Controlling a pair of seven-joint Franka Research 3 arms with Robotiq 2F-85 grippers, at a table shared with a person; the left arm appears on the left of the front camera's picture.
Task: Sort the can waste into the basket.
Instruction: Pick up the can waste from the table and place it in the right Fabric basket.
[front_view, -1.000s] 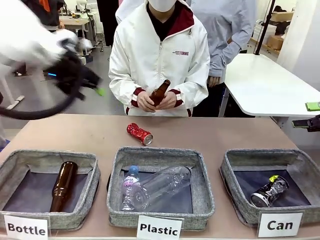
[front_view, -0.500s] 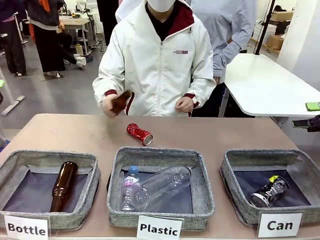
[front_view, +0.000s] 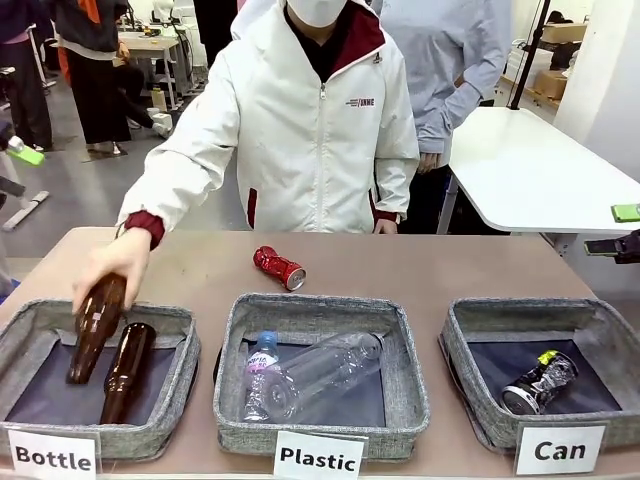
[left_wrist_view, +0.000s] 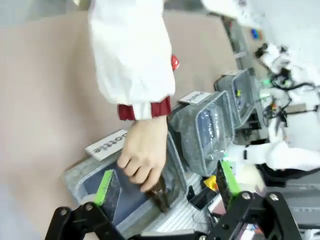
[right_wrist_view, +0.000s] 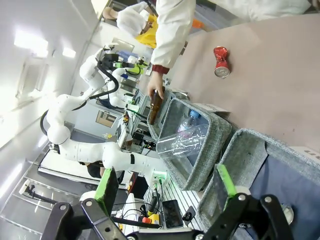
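The table (front_view: 200, 265) runs left to right with the person (front_view: 320, 130) at its far side. 3 grey baskets line the near edge: Bottle (front_view: 100, 310) on the left, Plastic (front_view: 320, 302) in the middle and the Can basket (front_view: 540, 308) on the right.

The left gripper (left_wrist_view: 166, 181) hangs above the Bottle basket with its fingers wide apart and nothing between them. The right gripper (right_wrist_view: 166, 184) is likewise spread and empty, looking across the Can basket.

The person's hand (front_view: 112, 262) lowers 1 brown bottle (front_view: 95, 330) into the Bottle basket, beside a second bottle (front_view: 127, 370) lying there. Clear plastic bottles (front_view: 320, 375) lie in the middle basket.

The black and silver can (front_view: 540, 383) lies inside the Can basket. The red can (front_view: 279, 268) lies on its side on bare table, just beyond the Plastic basket's far rim.

So 1 of 2 cans looks sorted, and the step in hand appears to be fetching the red can. That likely calls for open jaws to come down across its crushed body, close, lift, then carry it right and nearer over the Can basket, clear of the person's outstretched arm.
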